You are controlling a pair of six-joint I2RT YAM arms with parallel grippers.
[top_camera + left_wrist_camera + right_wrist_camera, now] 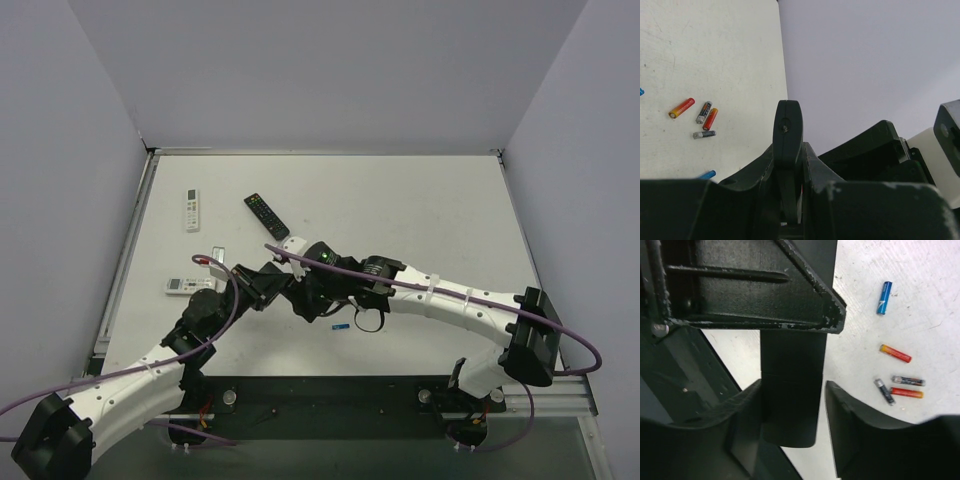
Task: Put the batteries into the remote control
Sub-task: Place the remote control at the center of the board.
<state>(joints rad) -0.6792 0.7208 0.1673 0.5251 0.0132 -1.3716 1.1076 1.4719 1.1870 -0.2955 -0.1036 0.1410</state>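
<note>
The plain black remote control (787,131) stands edge-on between my left gripper's (790,167) fingers, which are shut on it. In the right wrist view its flat end (792,360) hangs between my right gripper's (792,407) open fingers: the left finger touches it and a gap shows on the right side. Both grippers meet above the table's middle, left (262,283) and right (305,295). Several batteries lie loose on the table: red-orange (895,353), red-orange (907,392), dark (885,391), dark (908,380) and blue (884,298). One blue battery (340,326) also shows in the top view.
A black remote with coloured buttons (266,215) lies at the back middle. One white remote (192,210) lies at the back left and another (190,285) beside my left arm. The table's left edge (125,260) is close to them.
</note>
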